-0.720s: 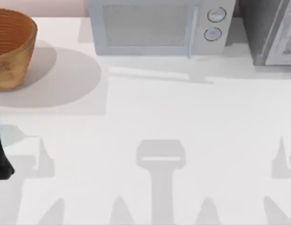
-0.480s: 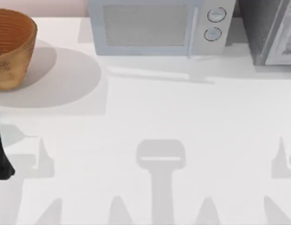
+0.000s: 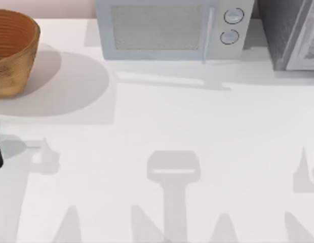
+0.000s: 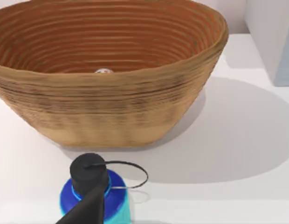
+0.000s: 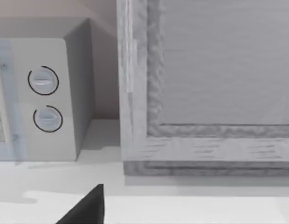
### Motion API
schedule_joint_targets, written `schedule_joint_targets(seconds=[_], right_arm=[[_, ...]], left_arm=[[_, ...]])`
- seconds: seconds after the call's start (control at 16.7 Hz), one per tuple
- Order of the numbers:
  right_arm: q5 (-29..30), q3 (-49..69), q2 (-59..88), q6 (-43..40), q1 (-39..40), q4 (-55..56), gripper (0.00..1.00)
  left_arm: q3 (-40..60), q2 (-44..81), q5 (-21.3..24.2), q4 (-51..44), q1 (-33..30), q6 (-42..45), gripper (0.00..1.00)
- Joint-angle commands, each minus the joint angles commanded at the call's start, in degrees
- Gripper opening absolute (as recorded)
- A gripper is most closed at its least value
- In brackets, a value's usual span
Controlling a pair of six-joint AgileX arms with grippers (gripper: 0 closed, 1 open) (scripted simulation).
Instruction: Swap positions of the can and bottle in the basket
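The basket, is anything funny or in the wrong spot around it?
A little. The blue bottle with the black cap stands on the table outside the basket, upright, right in front of its wall, though the task speaks of it in the basket. Only a small pale bit of something shows over the rim inside. Nothing is spilled, tipped or broken.

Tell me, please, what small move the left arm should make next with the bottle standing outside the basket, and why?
Probably ease the left gripper down around the bottle's black cap. In the left wrist view the blue bottle stands upright on the table just in front of the basket, a dark finger overlaps it, and the can's top peeks above the rim inside.
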Motion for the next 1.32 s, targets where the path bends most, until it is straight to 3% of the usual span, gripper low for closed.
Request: schedule_joint_targets(seconds=[0.96,1.32], right_arm=[[0.00,0.00,0.00,0.00,0.00,0.00,1.00],[0.00,0.00,0.00,0.00,0.00,0.00,1.00]], left_arm=[[86.99,85.63,10.08,-45.32,8.58,8.50,1.00],[113.63,112.00,13.22,-59.17,11.15,10.78,1.00]])
